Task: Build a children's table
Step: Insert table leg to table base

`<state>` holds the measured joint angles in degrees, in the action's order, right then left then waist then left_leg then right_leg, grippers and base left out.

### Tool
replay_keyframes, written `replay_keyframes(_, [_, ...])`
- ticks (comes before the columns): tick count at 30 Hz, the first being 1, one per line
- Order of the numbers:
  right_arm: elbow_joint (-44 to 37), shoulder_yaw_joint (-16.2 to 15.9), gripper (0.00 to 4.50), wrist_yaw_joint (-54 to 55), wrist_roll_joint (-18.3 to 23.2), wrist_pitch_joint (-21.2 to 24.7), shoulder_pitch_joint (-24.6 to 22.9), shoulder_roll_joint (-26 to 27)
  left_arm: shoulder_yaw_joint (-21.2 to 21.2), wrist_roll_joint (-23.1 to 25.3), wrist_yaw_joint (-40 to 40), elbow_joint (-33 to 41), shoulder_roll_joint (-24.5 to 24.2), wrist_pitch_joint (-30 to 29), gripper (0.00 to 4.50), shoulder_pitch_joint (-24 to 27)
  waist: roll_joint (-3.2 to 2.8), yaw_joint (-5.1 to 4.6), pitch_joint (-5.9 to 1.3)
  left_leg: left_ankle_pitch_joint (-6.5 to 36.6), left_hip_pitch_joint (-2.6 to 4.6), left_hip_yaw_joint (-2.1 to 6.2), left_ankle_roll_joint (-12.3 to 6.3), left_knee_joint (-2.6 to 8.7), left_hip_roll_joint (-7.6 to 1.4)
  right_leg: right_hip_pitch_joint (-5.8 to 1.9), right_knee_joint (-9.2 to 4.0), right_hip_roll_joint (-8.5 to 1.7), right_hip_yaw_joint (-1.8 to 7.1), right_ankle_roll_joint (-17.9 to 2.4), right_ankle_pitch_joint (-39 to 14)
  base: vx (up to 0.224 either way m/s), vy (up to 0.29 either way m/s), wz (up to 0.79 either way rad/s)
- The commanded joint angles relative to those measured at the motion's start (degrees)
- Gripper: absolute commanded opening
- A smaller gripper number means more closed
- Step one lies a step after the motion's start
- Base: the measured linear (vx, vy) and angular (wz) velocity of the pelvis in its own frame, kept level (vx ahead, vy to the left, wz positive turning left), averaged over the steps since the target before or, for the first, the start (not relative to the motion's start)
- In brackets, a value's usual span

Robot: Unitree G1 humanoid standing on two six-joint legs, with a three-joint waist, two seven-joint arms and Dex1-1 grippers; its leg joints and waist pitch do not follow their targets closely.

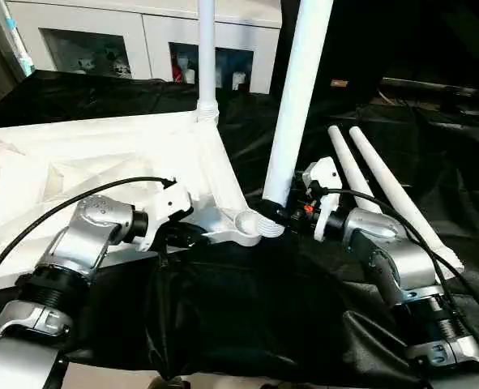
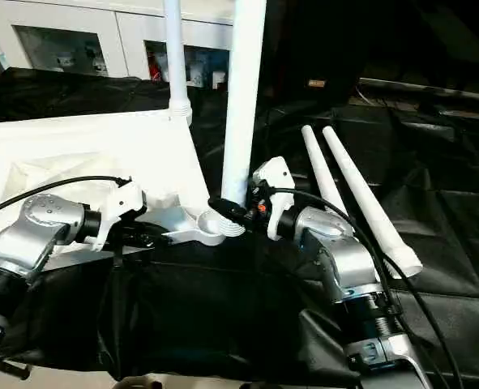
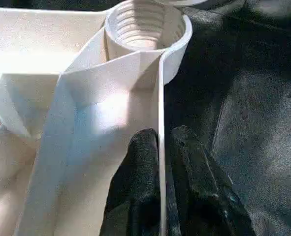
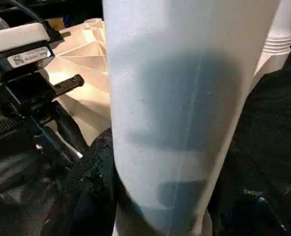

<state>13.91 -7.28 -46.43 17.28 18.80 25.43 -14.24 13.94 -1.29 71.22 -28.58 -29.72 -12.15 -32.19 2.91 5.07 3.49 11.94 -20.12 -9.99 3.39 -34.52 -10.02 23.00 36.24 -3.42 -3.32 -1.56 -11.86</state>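
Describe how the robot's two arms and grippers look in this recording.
Both forearms are silver metal with black ribbed joints. Each wrist carries a white housing and a black cable looping back. The left gripper and right gripper have black fingers; a barcode label marks the left housing.

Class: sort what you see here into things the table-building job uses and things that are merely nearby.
Job:
table top
fitted leg
held leg
empty corner socket
two spare legs

Nearby:
white cabinet
black cloth
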Motion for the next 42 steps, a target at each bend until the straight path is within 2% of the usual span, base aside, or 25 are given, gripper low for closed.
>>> replay_keyframes(1, [-0.2,0.1,1.91,-0.1,0.2,0.3,1.7,-0.2,-0.3,0.1,0.4,-0.3,-0.6,-0.4,0.32,0.1,-0.16,0.08,-3.94,2.3,0.24,0.82,-1.99,3.99,-3.18,-3.46,-3.26,-5.3,3.3,-13.8,-0.5,0.0,0.0,0.0])
replay_keyframes(5, [0.1,0.3,1.91,-0.1,0.3,0.4,2.4,0.2,-0.3,-0.4,0.6,0.1,-0.6,-0.8,0.09,0.4,-0.03,0.04,-3.95,2.3,0.27,0.82,-1.85,4.0,-3.18,-3.46,-3.25,-5.32,3.31,-13.7,-0.6,0.0,0.0,0.0])
replay_keyframes(12, [2.6,-0.2,1.91,0.6,-0.4,1.2,4.0,1.6,0.7,-0.3,0.2,1.4,-0.2,-0.9,0.09,0.9,-0.04,0.03,-3.97,1.8,0.33,0.8,-1.96,4.0,-3.2,-3.41,-3.16,-5.32,3.27,-14.3,0.0,0.0,0.0,0.0])
replay_keyframes(15, [4.1,-2.0,1.91,0.9,-2.1,2.8,4.3,1.3,2.1,1.0,0.1,1.5,-0.1,-0.1,0.09,1.0,0.13,0.04,-4.02,0.8,0.31,0.8,-2.04,3.94,-3.17,-3.44,-2.96,-5.27,3.25,-14.2,1.2,0.0,0.0,0.0])
replay_keyframes(19, [5.1,-2.2,1.91,1.2,-2.6,3.5,4.6,1.4,3.0,2.1,-0.3,1.3,0.1,0.7,0.09,0.7,0.19,0.1,-3.97,1.5,0.39,0.81,-1.81,4.01,-3.28,-3.42,-3.11,-5.42,3.29,-13.9,0.3,0.0,0.0,0.0])
replay_keyframes(23, [6.8,-1.9,1.91,1.5,-2.8,3.4,5.2,2.0,3.2,1.7,0.0,1.9,0.6,0.5,0.09,0.1,0.26,0.07,-4.02,2.1,0.45,0.82,-1.0,4.06,-3.25,-3.43,-3.08,-5.37,3.29,-13.8,0.2,0.0,0.0,0.0])
replay_keyframes(30, [12.2,-1.5,1.91,2.4,-3.3,1.8,7.3,3.8,5.1,1.8,1.4,4.0,1.9,0.9,0.09,-0.4,0.14,0.3,-4.16,1.4,0.53,0.75,-0.96,3.99,-3.29,-3.41,-2.84,-5.37,3.26,-14.9,2.8,0.0,0.0,0.0])
replay_keyframes(31, [12.5,-1.4,1.91,2.3,-3.2,1.8,7.4,3.9,5.5,2.0,1.6,4.0,2.1,1.2,0.09,-0.4,-0.02,0.36,-4.11,1.9,0.52,0.79,-0.84,4.02,-3.28,-3.44,-2.9,-5.42,3.26,-14.8,2.3,0.0,0.0,0.0])
replay_keyframes(33, [12.7,-1.4,1.91,2.3,-3.2,1.8,7.4,4.0,5.9,2.3,1.8,3.8,2.4,1.8,0.03,-0.7,0.11,0.32,-4.08,2.5,0.51,0.81,-0.63,4.09,-3.3,-3.53,-3.02,-5.44,3.28,-14.5,1.6,0.0,0.0,0.0])
replay_keyframes(34, [12.6,-1.4,1.91,2.2,-3.2,1.8,7.3,3.9,6.1,2.5,1.8,3.6,2.5,2.2,0.0,-0.8,-0.17,0.35,-4.05,2.7,0.56,0.84,-0.5,4.1,-3.3,-3.48,-3.07,-5.44,3.29,-14.4,1.3,0.0,0.0,0.0])
replay_keyframes(35, [12.4,-1.4,1.91,2.1,-3.1,1.9,7.0,3.8,6.5,2.7,1.9,3.4,2.8,2.6,0.0,-1.1,-0.04,0.31,-4.08,2.9,0.58,0.84,-0.27,4.12,-3.33,-3.51,-3.07,-5.41,3.28,-14.3,1.3,0.0,0.0,0.0])
replay_keyframes(37, [12.1,-1.4,1.91,1.7,-3.1,1.9,6.5,3.5,7.1,3.2,1.8,2.5,3.4,4.1,0.0,-1.8,-0.34,0.41,-4.15,2.8,0.72,0.86,-0.08,4.09,-3.33,-3.44,-3.02,-5.35,3.27,-14.3,1.9,0.0,0.0,0.0])
replay_keyframes(38, [12.0,-1.4,1.91,1.7,-3.1,1.9,6.4,3.5,7.1,3.3,1.8,2.2,3.6,4.5,0.0,-1.9,-0.23,0.47,-4.12,3.1,0.73,0.82,-0.01,4.11,-3.29,-3.44,-3.07,-5.29,3.26,-14.2,2.0,0.0,0.0,0.0])
replay_keyframes(39, [11.5,-1.3,1.91,1.6,-3.1,2.0,5.9,3.3,7.4,3.5,1.8,1.7,3.8,5.2,0.0,-2.3,-0.68,0.55,-4.16,3.7,0.85,0.81,0.33,4.11,-3.3,-3.35,-3.15,-5.29,3.28,-14.3,2.3,0.0,0.0,0.0])
replay_keyframes(40, [11.5,-1.3,1.91,1.6,-3.1,2.0,5.9,3.3,7.5,3.6,1.8,1.7,3.9,5.2,0.0,-2.3,-0.48,0.6,-4.1,3.8,0.83,0.75,0.3,4.09,-3.23,-3.36,-3.22,-5.2,3.3,-14.3,2.3,0.0,0.0,0.0])
replay_keyframes(41, [9.9,-0.9,1.91,1.7,-2.7,2.4,4.4,2.7,8.0,4.1,1.9,0.6,4.6,6.6,0.0,-3.1,-1.38,0.92,-4.13,4.3,0.87,0.94,0.65,4.12,-3.27,-3.36,-3.15,-5.35,3.31,-14.3,2.1,0.0,0.0,0.0])
replay_keyframes(42, [8.8,-0.6,1.91,1.8,-2.5,2.7,3.5,2.3,8.3,4.4,1.9,0.0,5.1,7.1,0.0,-3.6,-1.44,1.07,-4.16,4.9,1.19,0.78,1.05,4.1,-3.39,-3.24,-3.37,-5.16,3.27,-14.0,2.7,0.0,0.0,0.0])
